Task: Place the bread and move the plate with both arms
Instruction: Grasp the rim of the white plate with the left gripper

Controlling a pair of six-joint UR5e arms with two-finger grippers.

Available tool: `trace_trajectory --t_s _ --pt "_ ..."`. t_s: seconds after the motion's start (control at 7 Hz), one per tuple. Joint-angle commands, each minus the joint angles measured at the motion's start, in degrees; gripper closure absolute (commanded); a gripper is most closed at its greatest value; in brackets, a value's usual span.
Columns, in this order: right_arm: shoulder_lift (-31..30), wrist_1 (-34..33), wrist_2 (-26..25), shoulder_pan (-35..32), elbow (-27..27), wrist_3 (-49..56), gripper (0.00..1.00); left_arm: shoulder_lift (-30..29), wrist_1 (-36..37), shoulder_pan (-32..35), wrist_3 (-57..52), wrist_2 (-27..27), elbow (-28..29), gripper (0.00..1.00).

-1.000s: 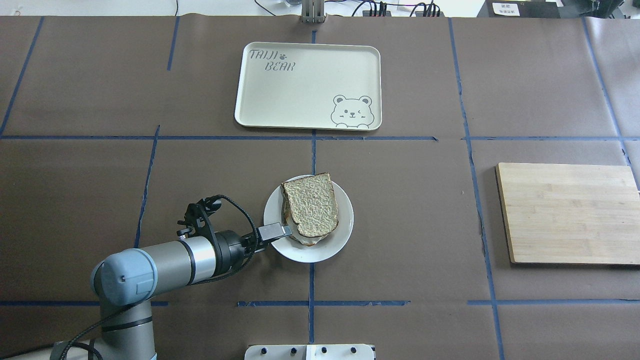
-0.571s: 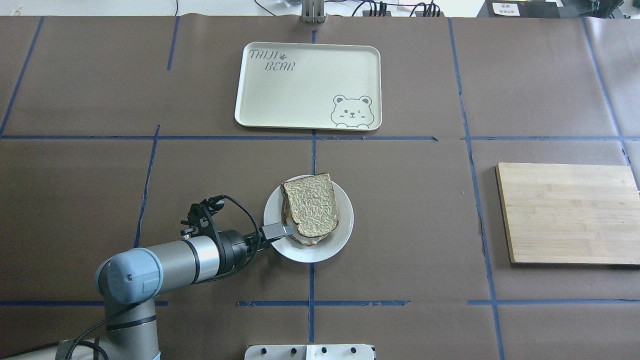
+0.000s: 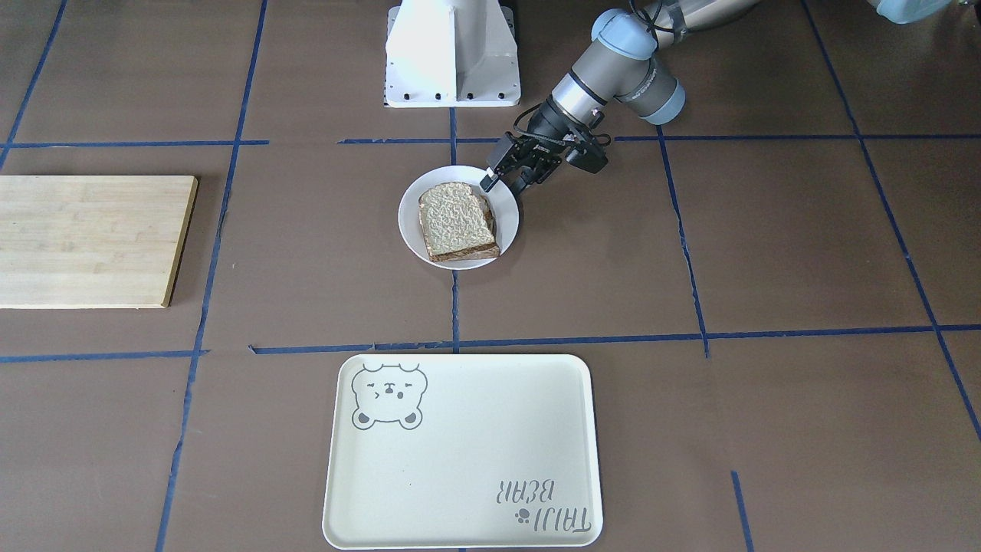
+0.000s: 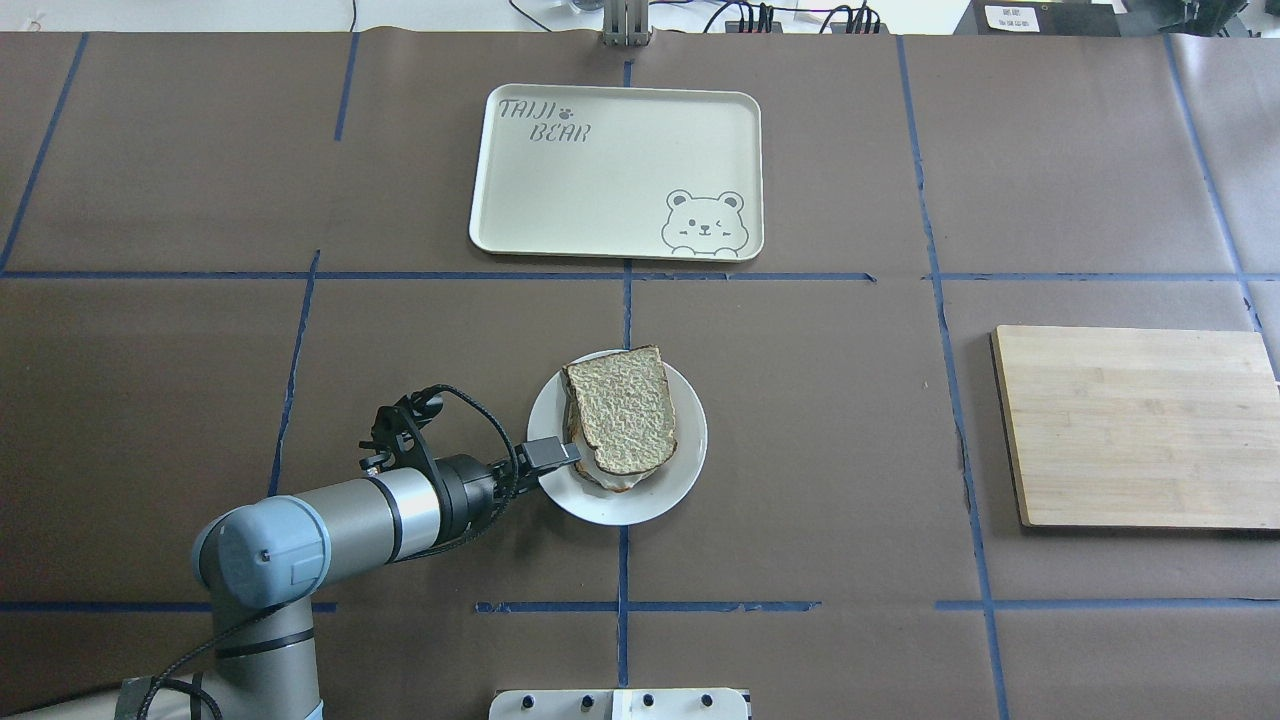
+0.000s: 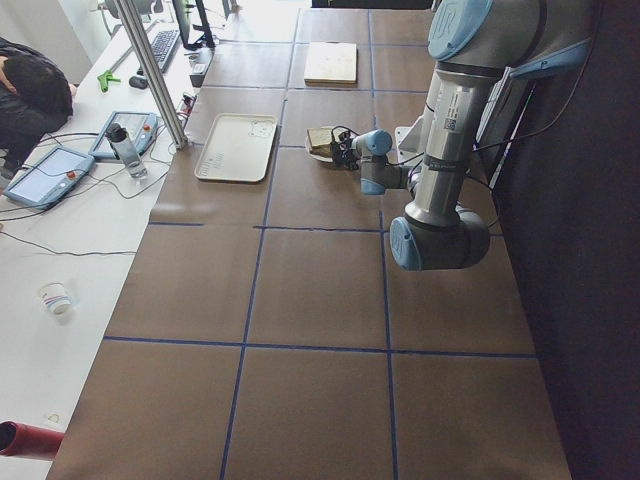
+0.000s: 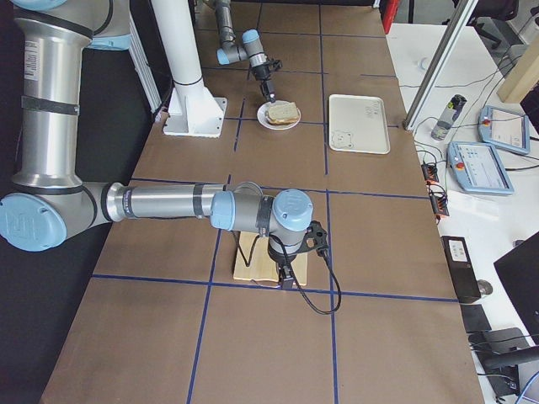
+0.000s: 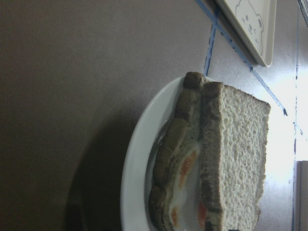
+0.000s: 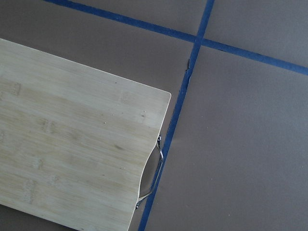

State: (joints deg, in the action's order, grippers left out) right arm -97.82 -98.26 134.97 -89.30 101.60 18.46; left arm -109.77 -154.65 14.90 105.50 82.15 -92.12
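The bread [image 4: 625, 410] lies on top of an egg-topped toast slice [image 7: 180, 163] on the small white plate [image 4: 682, 470], near the table's middle. It also shows in the front view [image 3: 456, 221] and the left wrist view [image 7: 236, 154]. My left gripper [image 4: 562, 453] is low at the plate's left rim, turned on its side. In the front view [image 3: 502, 182] its jaws look open, at the plate's rim [image 3: 410, 222]. My right gripper [image 6: 286, 279] shows only in the exterior right view, over the wooden board; I cannot tell if it is open or shut.
A cream tray with a bear drawing [image 4: 600, 190] lies beyond the plate, empty. A wooden cutting board [image 4: 1140, 425] lies at the right and also shows in the right wrist view [image 8: 72, 163]. The white pedestal base [image 3: 452, 54] stands in front of the plate.
My left gripper has shifted slightly away from the robot along the plate's left rim. The plate and bread have not moved.
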Motion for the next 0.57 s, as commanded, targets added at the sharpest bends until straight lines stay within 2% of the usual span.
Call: trace_trajectory --t_s 0.0,0.14,0.29,0.43 --pt "-0.1 0.0 -0.1 0.0 0.0 0.0 0.0 -0.2 -0.2 -0.1 0.7 -0.8 1.1 0.3" --pt "0.0 0.0 0.0 0.0 0.0 0.0 0.0 -0.9 -0.8 0.0 1.6 -0.9 1.8 0.3" --pt "0.0 0.0 -0.1 0.0 0.0 0.0 0.0 -1.1 -1.1 0.0 1.8 -0.9 1.9 0.38" --pt "0.0 0.0 -0.1 0.0 0.0 0.1 0.0 -1.3 -1.1 0.0 2.3 -0.8 1.9 0.62"
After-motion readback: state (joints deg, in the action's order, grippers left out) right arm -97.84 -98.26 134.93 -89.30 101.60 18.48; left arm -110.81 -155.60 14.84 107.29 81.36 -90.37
